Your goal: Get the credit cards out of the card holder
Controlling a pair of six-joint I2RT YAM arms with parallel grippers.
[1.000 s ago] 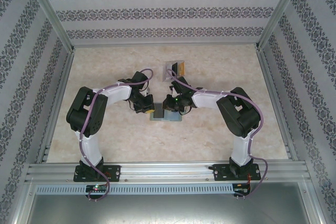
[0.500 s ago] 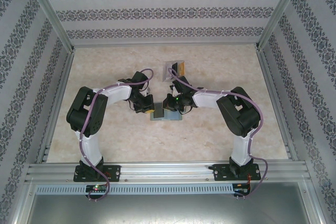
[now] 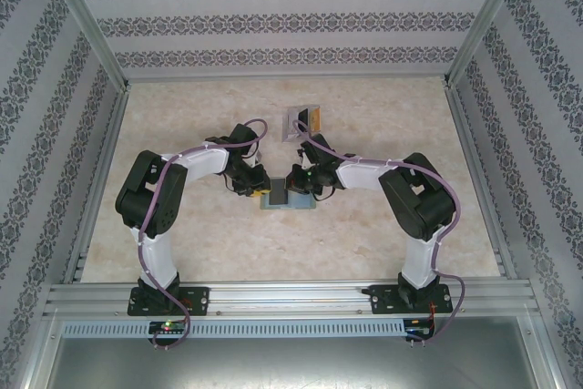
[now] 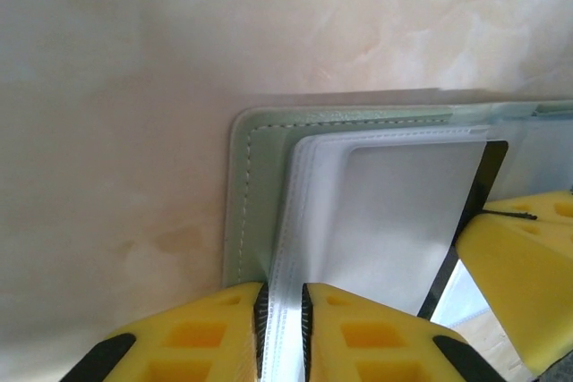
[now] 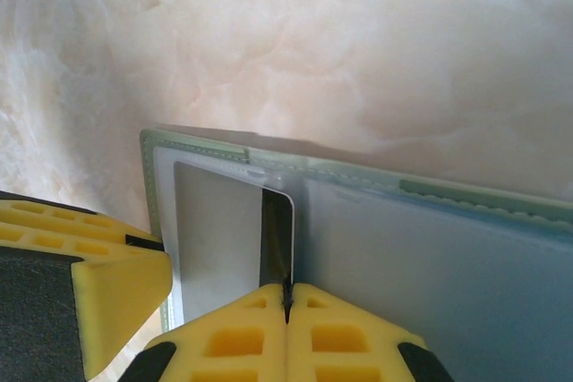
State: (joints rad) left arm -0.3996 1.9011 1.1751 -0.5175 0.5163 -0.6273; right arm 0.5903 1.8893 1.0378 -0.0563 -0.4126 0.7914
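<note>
Right gripper (image 5: 286, 306) is closed, its fingertips pinched together on the near edge of a grey card (image 5: 224, 230) with a dark stripe. Left gripper (image 4: 282, 324) stands just beside it, jaws clamped on the layered pale lining of the wallet (image 4: 255, 185), apparently to hold it down. Wallet lies open and flat on the table (image 5: 358, 60), roughly midway between the two arms. Card in hand is judged not yet withdrawn: most of its face lies under the clear pocket, and just the striped, gripped edge is out. Whether further cards sit in the other pockets cannot be told. Farther back, well apart from the wallet, stands a clear tray (image 3: 303, 120) with black and orange contents; whether those are cards is unclear. Assessment: extraction begun, no card confirmed out, the pull itself outstanding.
</note>
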